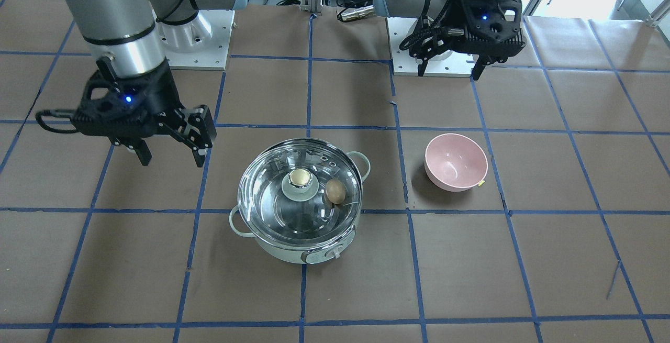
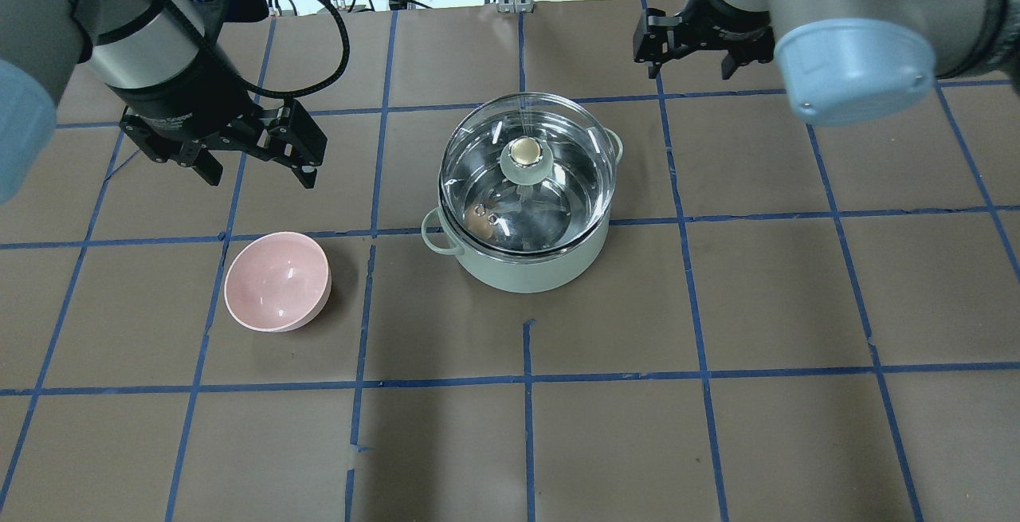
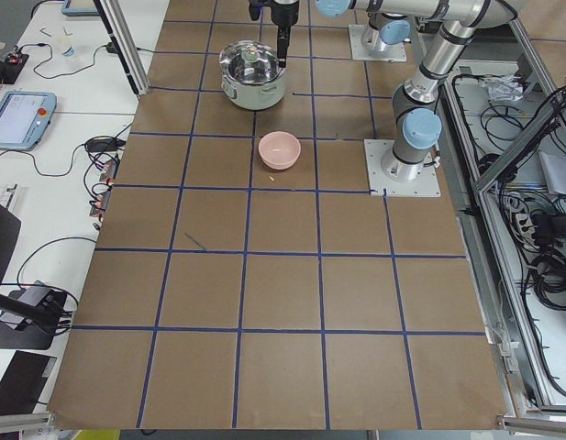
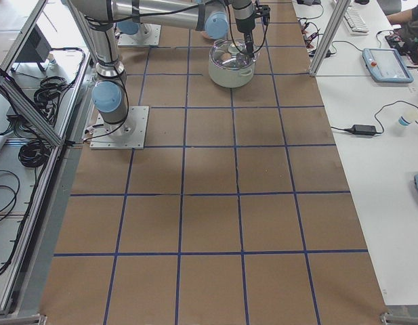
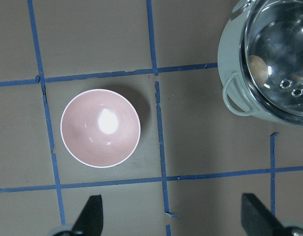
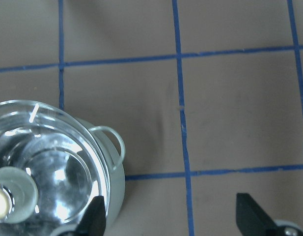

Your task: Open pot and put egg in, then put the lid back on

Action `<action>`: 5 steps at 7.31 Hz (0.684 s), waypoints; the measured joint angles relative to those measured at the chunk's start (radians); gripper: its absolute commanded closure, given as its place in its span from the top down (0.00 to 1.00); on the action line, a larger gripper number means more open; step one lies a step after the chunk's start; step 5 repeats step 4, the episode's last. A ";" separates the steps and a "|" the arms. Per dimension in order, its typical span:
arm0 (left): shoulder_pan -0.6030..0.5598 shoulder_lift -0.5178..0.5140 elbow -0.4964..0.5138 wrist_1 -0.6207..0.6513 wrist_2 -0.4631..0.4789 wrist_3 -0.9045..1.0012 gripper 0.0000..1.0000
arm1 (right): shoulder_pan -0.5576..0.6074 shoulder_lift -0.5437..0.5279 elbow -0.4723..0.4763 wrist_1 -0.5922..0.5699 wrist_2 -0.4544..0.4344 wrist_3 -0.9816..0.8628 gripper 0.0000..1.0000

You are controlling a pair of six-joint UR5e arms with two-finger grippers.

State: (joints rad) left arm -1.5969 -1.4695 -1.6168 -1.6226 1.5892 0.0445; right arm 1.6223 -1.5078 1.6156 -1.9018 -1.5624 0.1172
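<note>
Pot (image 1: 285,251) stood mid-desk with the lid (image 1: 272,204) on it and the egg (image 1: 335,191) inside, seen through the glass on the side nearer the pink bowl (image 1: 455,162). Your left tool (image 1: 449,69) and right tool (image 1: 172,158) both hung clear, spread wide, gripping nothing. To my eye all three steps looked done, and the next move called only for parking the arms. Glare blurred the egg overhead, and you couldn't tell whether the lid's rim sat flush all round.

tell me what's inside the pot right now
One brown egg lies inside the pot, near its wall, seen through the glass lid closed on top. The lid's knob and reflections hide part of the steel floor.
</note>
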 measured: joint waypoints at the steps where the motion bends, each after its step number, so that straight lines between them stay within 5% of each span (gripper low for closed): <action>1: 0.000 0.000 0.000 0.001 0.000 0.000 1.00 | -0.009 -0.041 0.002 0.101 -0.004 0.003 1.00; 5: 0.000 0.000 0.000 0.001 0.000 0.000 1.00 | -0.016 -0.096 0.005 0.226 -0.001 0.007 1.00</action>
